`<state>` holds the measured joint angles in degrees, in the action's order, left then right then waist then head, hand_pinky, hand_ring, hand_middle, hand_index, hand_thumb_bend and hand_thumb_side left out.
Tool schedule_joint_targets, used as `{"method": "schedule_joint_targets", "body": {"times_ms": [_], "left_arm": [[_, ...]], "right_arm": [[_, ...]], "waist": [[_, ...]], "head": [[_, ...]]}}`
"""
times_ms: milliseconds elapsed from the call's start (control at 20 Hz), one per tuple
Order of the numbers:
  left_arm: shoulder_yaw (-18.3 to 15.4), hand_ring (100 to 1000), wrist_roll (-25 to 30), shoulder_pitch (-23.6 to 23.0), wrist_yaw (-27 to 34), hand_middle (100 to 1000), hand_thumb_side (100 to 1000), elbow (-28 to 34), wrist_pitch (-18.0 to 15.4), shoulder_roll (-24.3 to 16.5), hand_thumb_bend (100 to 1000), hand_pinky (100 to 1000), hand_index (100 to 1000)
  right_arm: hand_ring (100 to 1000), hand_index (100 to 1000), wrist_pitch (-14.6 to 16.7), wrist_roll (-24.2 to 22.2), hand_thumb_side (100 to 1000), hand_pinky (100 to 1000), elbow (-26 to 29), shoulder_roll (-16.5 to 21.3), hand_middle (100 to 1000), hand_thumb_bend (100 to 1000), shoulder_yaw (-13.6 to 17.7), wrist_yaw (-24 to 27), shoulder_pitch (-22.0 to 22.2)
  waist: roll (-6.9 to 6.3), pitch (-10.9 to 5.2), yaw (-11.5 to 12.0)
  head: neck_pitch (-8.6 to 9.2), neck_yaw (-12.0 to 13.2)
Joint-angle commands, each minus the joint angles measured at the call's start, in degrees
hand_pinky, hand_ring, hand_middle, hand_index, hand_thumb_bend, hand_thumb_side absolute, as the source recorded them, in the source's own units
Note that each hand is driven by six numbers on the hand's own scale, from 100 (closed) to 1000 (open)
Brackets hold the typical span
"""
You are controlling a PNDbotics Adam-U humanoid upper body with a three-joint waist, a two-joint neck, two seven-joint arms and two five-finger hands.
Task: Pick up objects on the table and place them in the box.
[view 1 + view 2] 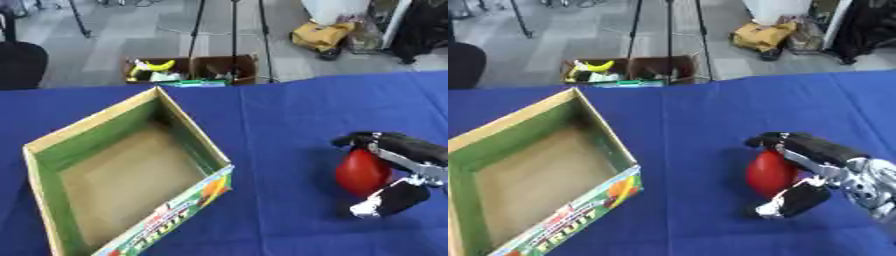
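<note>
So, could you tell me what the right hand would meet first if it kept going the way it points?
The right hand, curled round the red object, points left; bare blue table follows, then probably the box.

Setting: a lab or recording studio, probably
Desk (289,115): covered edge to edge with a plain blue cloth
Floor (131,35): grey, bare, open space beyond the desk
Stands (234,30): thin black legs, likely tripods for lights or cameras
Carton (188,70): open brown cardboard box on the floor, holding props, a yellow banana (159,65) among them
Clutter (322,34): a yellow bag or bundle by the far wall; blurred
</note>
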<state>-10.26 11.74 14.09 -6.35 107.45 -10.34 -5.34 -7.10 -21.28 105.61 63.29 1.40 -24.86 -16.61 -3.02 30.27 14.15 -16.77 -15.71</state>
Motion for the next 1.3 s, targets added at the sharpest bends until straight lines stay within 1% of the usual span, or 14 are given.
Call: {"method": "schedule_joint_targets", "body": {"times_ms": [50,200,250,550,600,650,700,750,850,900,1050,1150,1200,1300], "left_arm": [[-0.32,547,-0.09,-0.02,-0.14,595,857,0.67,-0.21,-1.20,100,210,666],[-0.32,547,-0.09,-0.02,-0.14,595,857,0.68,-0.21,-1.20,100,210,666],[-0.34,548,-0.08,-0.10,-0.16,597,857,0.65,-0.19,-1.22,100,212,666],[-0.41,549,-0.02,-0.33,-0.29,599,858,0.62,-0.15,-1.23,100,212,666],[-0.40,549,0.01,-0.35,-0.30,599,858,0.62,-0.14,-1.21,100,212,666],[-0.41,548,0.02,-0.35,-0.31,599,857,0.63,-0.14,-1.21,100,211,666],[-0.43,548,0.00,-0.35,-0.31,599,857,0.63,-0.14,-1.20,100,211,666],[-0.44,548,-0.01,-0.35,-0.31,600,857,0.64,-0.13,-1.20,100,211,666],[-0.42,548,0.01,-0.37,-0.32,600,857,0.64,-0.14,-1.18,100,212,666],[-0.43,548,0.01,-0.39,-0.33,600,857,0.63,-0.14,-1.18,100,212,666],[-0.43,549,-0.02,-0.39,-0.34,600,857,0.63,-0.15,-1.16,100,213,666],[-0.41,550,0.00,-0.38,-0.30,601,858,0.64,-0.14,-1.14,100,214,666],[-0.40,551,0.01,-0.36,-0.32,601,857,0.65,-0.13,-1.13,100,215,666],[-0.39,551,0.01,-0.36,-0.36,601,857,0.65,-0.12,-1.12,100,215,666]], "right_arm": [[821,963,-0.16,0.02,541,804,0.30,1.86,866,705,0.33,-0.17,0.11],[821,963,-0.18,0.02,541,804,0.33,1.86,866,705,0.34,-0.17,0.12],[789,961,-0.27,0.17,561,785,0.33,1.94,860,697,0.56,-0.12,0.21],[765,957,-0.71,2.16,556,765,0.29,2.36,858,694,1.53,0.79,1.46],[746,958,-0.74,2.26,552,743,0.27,2.34,857,693,1.55,0.79,1.57],[705,959,-0.76,2.33,550,701,0.25,2.31,856,691,1.58,0.85,1.68],[691,960,-0.79,2.41,548,686,0.23,2.28,855,691,1.63,1.00,1.76],[653,960,-0.82,2.48,541,641,0.21,2.27,853,689,1.67,1.20,1.82],[627,963,-0.89,2.58,531,598,0.19,2.22,856,687,1.73,1.79,1.95],[624,964,-0.95,2.68,526,587,0.19,2.19,858,686,1.79,2.21,2.00],[632,974,-1.24,3.18,464,547,0.16,2.01,868,679,1.99,4.01,2.04],[631,976,-1.49,3.47,440,535,0.12,1.94,869,667,2.04,5.57,2.08],[622,972,-1.60,3.73,430,511,0.11,1.86,865,638,2.07,6.35,2.10],[614,968,-1.85,4.49,418,490,0.09,1.79,860,612,2.12,7.90,2.13]], "waist": [[0.12,-1.55,-0.02],[0.11,-1.55,-0.02],[0.06,-1.71,-0.23],[-0.18,-2.02,-0.97],[-0.20,-2.01,-1.02],[-0.23,-2.00,-1.06],[-0.25,-2.00,-1.09],[-0.27,-2.00,-1.12],[-0.31,-2.00,-1.18],[-0.34,-2.00,-1.20],[-0.39,-2.02,-1.26],[-0.40,-2.01,-1.32],[-0.42,-2.01,-1.36],[-0.45,-2.03,-1.40]], "head": [[0.35,0.15],[0.35,0.15],[0.31,0.21],[0.19,0.41],[0.20,0.42],[0.23,0.42],[0.24,0.43],[0.23,0.44],[0.22,0.44],[0.22,0.44],[0.22,0.42],[0.20,0.38],[0.20,0.33],[0.21,0.25]]}}
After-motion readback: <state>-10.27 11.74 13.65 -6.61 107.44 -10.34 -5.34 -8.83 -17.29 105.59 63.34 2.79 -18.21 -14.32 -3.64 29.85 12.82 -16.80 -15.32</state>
